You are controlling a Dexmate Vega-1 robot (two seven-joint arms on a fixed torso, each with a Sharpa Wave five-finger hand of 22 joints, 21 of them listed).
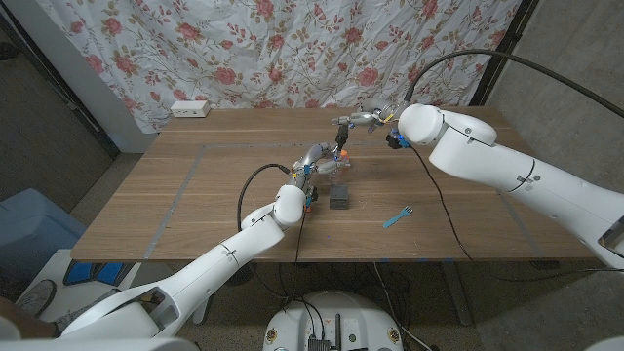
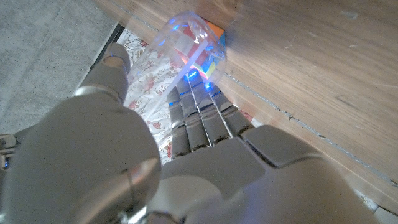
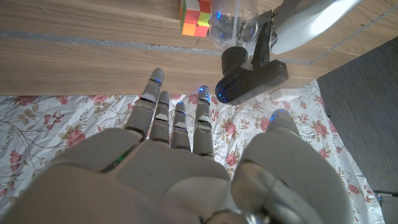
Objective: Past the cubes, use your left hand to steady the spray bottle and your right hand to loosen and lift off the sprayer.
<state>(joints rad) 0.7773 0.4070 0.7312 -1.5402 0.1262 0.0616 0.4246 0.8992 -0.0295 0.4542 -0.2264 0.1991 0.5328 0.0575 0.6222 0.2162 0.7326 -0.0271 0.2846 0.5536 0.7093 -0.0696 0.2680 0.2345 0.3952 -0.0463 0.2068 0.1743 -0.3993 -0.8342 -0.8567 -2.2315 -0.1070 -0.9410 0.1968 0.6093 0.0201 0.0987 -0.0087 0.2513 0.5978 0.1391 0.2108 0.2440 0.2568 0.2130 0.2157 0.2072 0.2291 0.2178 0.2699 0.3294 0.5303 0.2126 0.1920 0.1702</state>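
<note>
A wooden table (image 1: 195, 195) with faint taped lines stands before a floral curtain (image 1: 292, 49). At the curtain's foot, on the table's far left edge, sits a white power strip (image 1: 190, 109). Grey floor shows on the left, with a blue bin (image 1: 29, 234) beside the table.

The left arm comes in from the bottom left corner and reaches up toward the table's middle. The left hand (image 1: 317, 161) wraps around the clear bottle (image 1: 334, 171); the left wrist view shows its fingers (image 2: 199, 118) laid along the bottle's clear wall (image 2: 186, 43), thumb on the other side, so it is gripping the bottle. The bottle stands near the table's centre, with a coloured cube (image 1: 314, 190) just beside it and a dark block (image 1: 340, 199) in front. The right wrist view shows the cube (image 3: 194, 17) beside the bottle (image 3: 236, 25).

Right of the block lies a small blue fork (image 1: 397, 216).

The right arm enters from the right edge and bends toward the middle. The right hand (image 1: 363, 121) hovers past the bottle; in the right wrist view its fingers (image 3: 180, 124) are stretched straight and apart, and the black sprayer (image 3: 249, 78) sits just beyond the fingertips. Whether it holds the sprayer I cannot tell.
</note>
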